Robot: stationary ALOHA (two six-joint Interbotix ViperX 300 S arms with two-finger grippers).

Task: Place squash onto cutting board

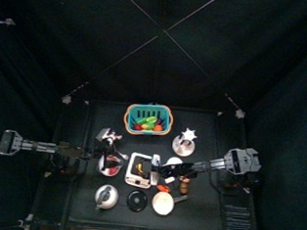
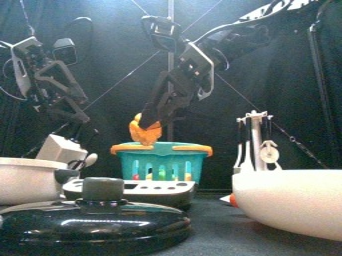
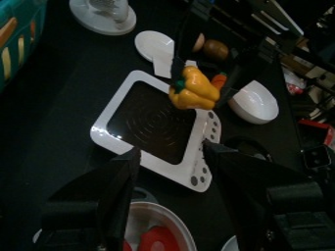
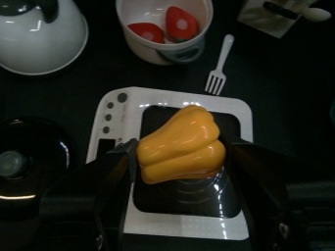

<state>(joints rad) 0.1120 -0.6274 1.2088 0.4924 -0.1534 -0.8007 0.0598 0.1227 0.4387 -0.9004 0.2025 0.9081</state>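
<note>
The yellow squash (image 4: 183,145) is held between the jaws of my right gripper (image 4: 183,162), low over the dark centre of the white cutting board (image 4: 120,108). I cannot tell if it touches the board. In the left wrist view the squash (image 3: 197,86) hangs over the board's (image 3: 120,106) far edge. In the front view it (image 2: 144,128) shows in front of the green basket (image 2: 160,165). My left gripper (image 3: 170,191) is open and empty, beside the board's near side. In the top view the board (image 1: 139,172) lies mid-table.
A white bowl with red pieces (image 4: 167,25), a white fork (image 4: 220,64) and a silver kettle (image 4: 39,29) lie to the left of the board. A black pot lid (image 2: 94,215) and a large white bowl (image 2: 294,205) stand at the front edge. The green basket (image 1: 148,118) is at the back.
</note>
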